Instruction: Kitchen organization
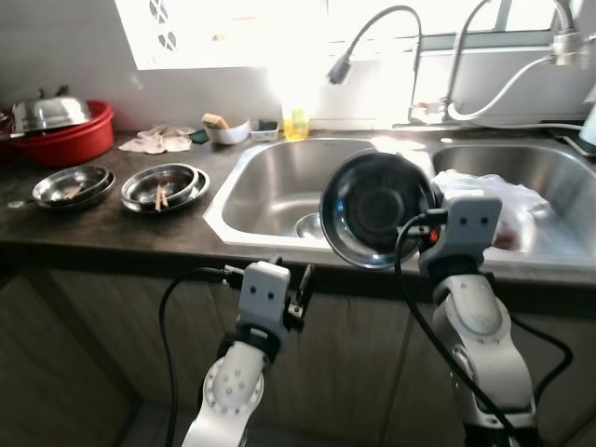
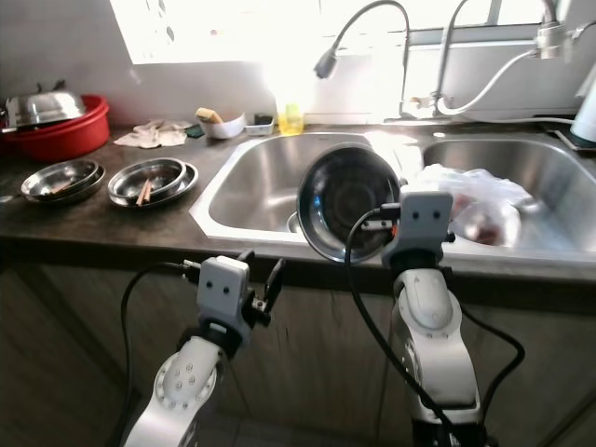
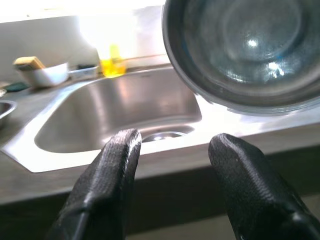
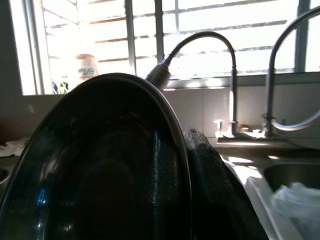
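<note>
A shiny steel bowl is held on edge above the front rim of the left sink basin, its hollow facing me. My right gripper is shut on the bowl's right rim; one black finger lies against the rim in the right wrist view. My left gripper hangs open and empty just in front of the counter's front edge, a little above the counter top, with the bowl up and to its right. Two stacks of steel plates lie on the dark counter at the left.
A red basin holding a steel lid stands at the back left. A white dish with a sponge and a yellow bottle sit behind the sink. Two goose-neck taps rise at the back. The right basin holds a plastic bag.
</note>
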Available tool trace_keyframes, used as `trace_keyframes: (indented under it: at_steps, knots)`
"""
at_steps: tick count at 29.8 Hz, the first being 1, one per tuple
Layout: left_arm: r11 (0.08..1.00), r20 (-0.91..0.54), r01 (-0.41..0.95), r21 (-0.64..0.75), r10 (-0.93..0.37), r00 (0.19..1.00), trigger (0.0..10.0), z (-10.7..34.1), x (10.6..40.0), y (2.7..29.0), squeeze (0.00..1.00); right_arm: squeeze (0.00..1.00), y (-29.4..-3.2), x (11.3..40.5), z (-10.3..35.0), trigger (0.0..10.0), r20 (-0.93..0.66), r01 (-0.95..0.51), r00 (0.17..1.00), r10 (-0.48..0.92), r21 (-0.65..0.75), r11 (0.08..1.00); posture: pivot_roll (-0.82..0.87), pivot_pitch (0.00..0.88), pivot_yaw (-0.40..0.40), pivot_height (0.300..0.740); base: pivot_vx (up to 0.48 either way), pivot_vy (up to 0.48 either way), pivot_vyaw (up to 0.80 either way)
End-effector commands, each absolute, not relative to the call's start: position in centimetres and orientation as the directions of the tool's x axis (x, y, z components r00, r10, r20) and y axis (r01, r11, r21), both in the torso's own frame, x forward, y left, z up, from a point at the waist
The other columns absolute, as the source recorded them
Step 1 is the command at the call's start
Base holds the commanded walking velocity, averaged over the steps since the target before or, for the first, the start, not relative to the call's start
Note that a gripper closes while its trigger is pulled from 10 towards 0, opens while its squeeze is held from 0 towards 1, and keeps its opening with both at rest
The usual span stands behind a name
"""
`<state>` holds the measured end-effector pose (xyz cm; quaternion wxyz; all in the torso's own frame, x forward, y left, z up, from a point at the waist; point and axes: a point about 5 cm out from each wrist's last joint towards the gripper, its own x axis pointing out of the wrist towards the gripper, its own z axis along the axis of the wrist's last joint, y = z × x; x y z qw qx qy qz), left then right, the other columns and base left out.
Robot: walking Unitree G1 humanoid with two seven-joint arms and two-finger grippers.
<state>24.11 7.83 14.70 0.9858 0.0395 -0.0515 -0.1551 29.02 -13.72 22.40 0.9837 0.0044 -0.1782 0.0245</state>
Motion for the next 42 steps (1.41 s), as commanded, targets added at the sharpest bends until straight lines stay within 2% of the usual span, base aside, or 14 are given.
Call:
trace_keyframes:
  at_steps: [1,16,23,31,34,40,42]
  knots:
    - [0.954,0.106,0.285,0.096,-0.295,0.95,10.0,15.1,24.2,8.0,0.0,0.0,-13.3,29.2,23.3,10.0,0.384,-0.086,0.92,0.081,-0.006,0.996,0.02,0.017,0.006,0.74,0.454,0.0,0.0]
    - [0.962,0.105,0.257,0.092,-0.266,0.958,10.0,15.1,24.4,8.3,0.0,0.0,-12.6,30.7,24.2,10.0,0.381,-0.166,0.908,0.173,-0.052,0.985,0.03,0.022,-0.002,0.74,0.423,0.0,0.0]
    - [0.969,0.103,0.231,0.084,-0.239,0.966,10.0,15.2,24.6,8.5,0.0,0.0,-12.6,32.0,24.3,10.0,0.35,-0.185,0.915,0.2,-0.077,0.98,0.03,0.028,-0.008,0.74,0.0,0.0,0.0]
    - [0.972,0.102,0.224,0.076,-0.231,0.968,10.0,15.2,24.3,8.3,0.0,0.0,-12.5,35.4,23.2,10.0,0.2,-0.213,0.953,0.228,-0.091,0.973,0.04,0.043,-0.023,0.74,0.0,0.0,0.0]
    - [0.973,0.103,0.221,0.073,-0.228,0.968,10.0,15.3,24.1,8.3,0.0,0.0,-13.0,36.6,22.2,10.0,0.13,-0.204,0.968,0.216,-0.099,0.974,0.04,0.048,-0.03,0.74,0.0,0.0,0.0]
    - [0.975,0.096,0.211,0.068,-0.217,0.971,10.0,15.2,23.6,8.5,0.0,0.0,-15.3,38.3,20.1,10.0,0.0,-0.062,0.998,0.062,-0.091,0.994,0.06,0.067,-0.043,0.74,0.0,0.0,0.0]
    - [0.975,0.094,0.211,0.068,-0.217,0.972,10.0,15.2,23.5,8.5,0.0,0.0,-15.5,38.4,19.8,10.0,-0.012,-0.051,0.999,0.05,-0.082,0.995,0.06,0.067,-0.043,0.74,0.0,0.0,0.0]
